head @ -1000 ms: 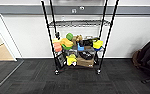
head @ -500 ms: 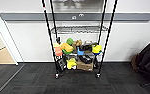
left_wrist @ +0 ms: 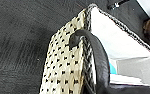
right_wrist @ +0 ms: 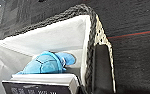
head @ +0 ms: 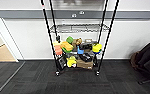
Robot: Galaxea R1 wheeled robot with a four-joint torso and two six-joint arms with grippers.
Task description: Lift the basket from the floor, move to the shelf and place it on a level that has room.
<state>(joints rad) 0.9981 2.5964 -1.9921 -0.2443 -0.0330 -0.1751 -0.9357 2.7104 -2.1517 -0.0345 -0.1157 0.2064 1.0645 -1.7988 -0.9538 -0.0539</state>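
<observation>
— Black wire shelf (head: 77,37) against white wall, on grey floor (head: 73,82); toys (head: 76,53) on lower tiers?
— Yes. Left wrist: cream basket (left_wrist: 63,65) above carpet, dark handle (left_wrist: 96,57) close by; jaws impossible to judge.
— Right wrist: blue plush (right_wrist: 47,62) inside basket; jaws unclear too.

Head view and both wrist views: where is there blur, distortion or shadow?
Head view: soft all over, the shelf posts splaying outward, toys smeared. Left wrist view: the basket weave fairly crisp, the handle blurred. Right wrist view: the basket's white lining bright, the blue plush soft-edged.
</observation>
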